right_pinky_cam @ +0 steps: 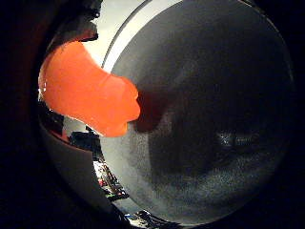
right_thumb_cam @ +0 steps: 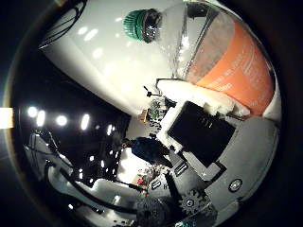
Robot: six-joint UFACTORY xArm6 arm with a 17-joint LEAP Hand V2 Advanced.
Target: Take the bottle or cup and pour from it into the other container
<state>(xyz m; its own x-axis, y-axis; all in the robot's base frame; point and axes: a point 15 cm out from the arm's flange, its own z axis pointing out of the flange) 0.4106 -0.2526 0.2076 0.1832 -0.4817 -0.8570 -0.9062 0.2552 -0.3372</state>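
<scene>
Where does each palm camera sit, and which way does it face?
Thumb side palm view: on the palm's thumb edge, looking along the clear plastic bottle with a green cap and orange label toward room lights; the white and black right hand presses the label.
Little finger side palm view: on the palm's little-finger edge, facing a dark grey round surface with a pale rim; no hand part is clear.
Shared: only the bottle's orange label, close to the palm.

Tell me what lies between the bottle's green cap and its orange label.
Only the clear shoulder of the bottle, from cap to label; the thumb side view shows it.
</scene>
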